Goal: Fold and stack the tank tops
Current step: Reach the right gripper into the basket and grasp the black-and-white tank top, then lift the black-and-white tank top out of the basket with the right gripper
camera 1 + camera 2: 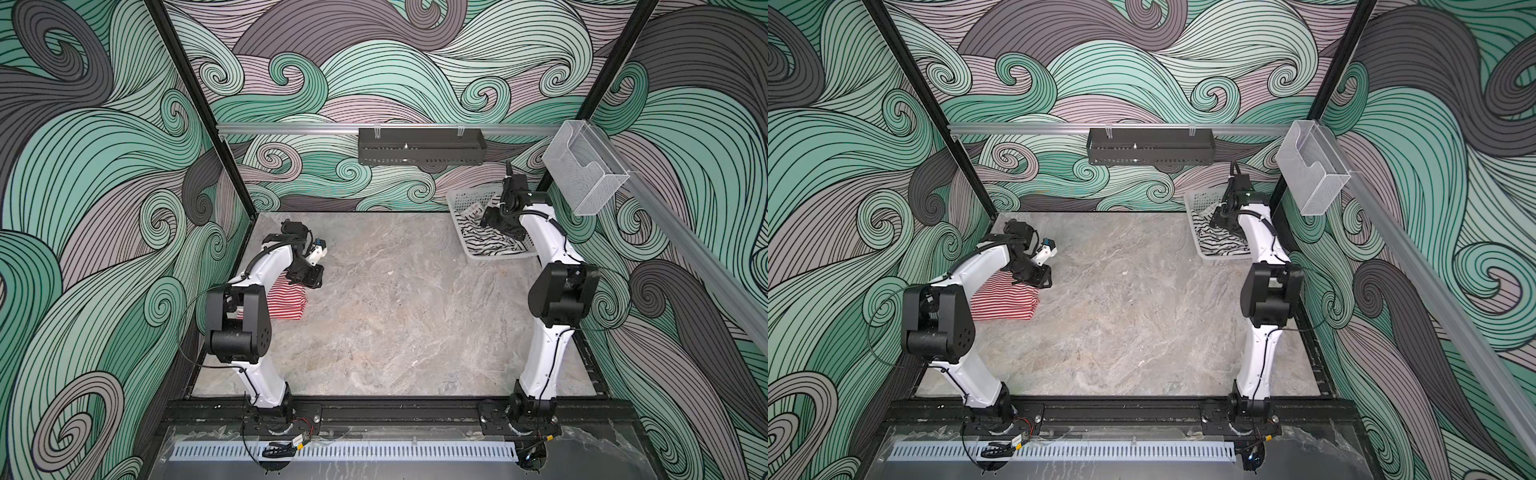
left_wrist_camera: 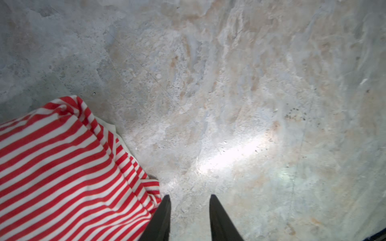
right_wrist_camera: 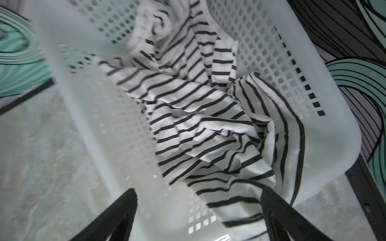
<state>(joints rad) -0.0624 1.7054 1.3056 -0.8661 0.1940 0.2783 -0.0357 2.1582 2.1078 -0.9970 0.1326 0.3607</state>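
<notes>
In both top views the red-and-white tank top [image 1: 289, 301] is seen folded into a compact block on the table [image 1: 395, 316], left of centre and partly under the left arm. The left gripper [image 2: 189, 198] is held just beside its edge with the jaws modestly parted and only bare table between them; nothing is gripped. The black-striped tank top [image 3: 198, 116] lies crumpled in the white basket [image 1: 460, 199] at the upper right of a top view. The right gripper [image 3: 198, 188] is poised over it with the jaws spread wide, one finger at the cloth's edge (whether it touches cannot be told). The step in hand is judged to be the picking of this second garment. A hem or strap would best be pinched, clear of the perforated wall, and the cloth lifted straight up so that the basket is not dragged along.
</notes>
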